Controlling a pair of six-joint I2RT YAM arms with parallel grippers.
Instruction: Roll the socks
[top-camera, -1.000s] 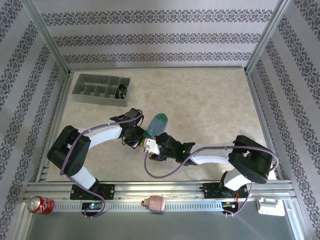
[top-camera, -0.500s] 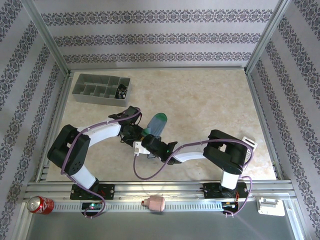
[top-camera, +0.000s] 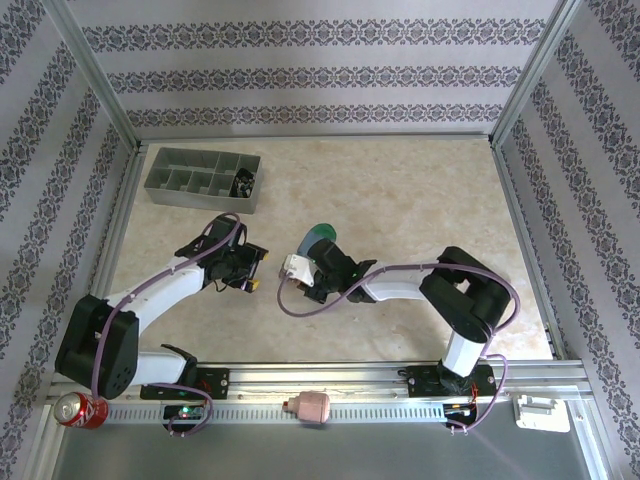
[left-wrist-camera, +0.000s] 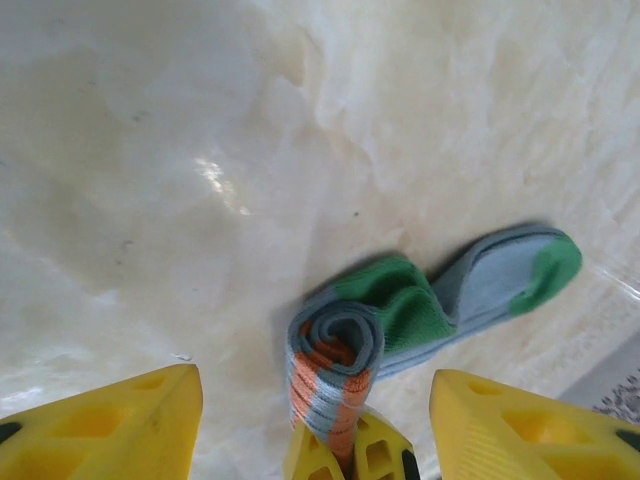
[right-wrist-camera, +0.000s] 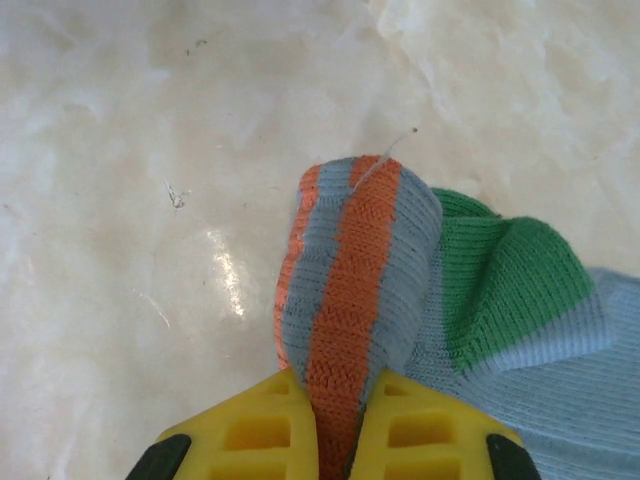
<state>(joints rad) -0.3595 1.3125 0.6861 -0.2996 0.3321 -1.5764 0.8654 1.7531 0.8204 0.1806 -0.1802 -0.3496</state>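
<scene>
Striped sock (top-camera: 322, 240) sits mid-table (top-camera: 420, 200), a little left of centre. Long axis runs roughly near to far. The teal-green toe points to the far side, and the orange-and-blue cuff end is nearest the arm bases. In the left wrist view the cuff end is wound into a tight coil standing on edge, with the green heel patch just behind it. The rest of the foot lies flat, trailing off to the toe.

Right gripper (right-wrist-camera: 338, 388): jaws closed narrow, pinching the orange-striped coil between the yellow fingers (right-wrist-camera: 250, 430). The cloth bulges out just beyond the tips.

Left gripper (top-camera: 248, 272): sits to the left of the sock, clear of it. Its yellow fingers (left-wrist-camera: 120, 425) are spread well apart. Nothing is held and nothing touched, only bare table between them.
</scene>
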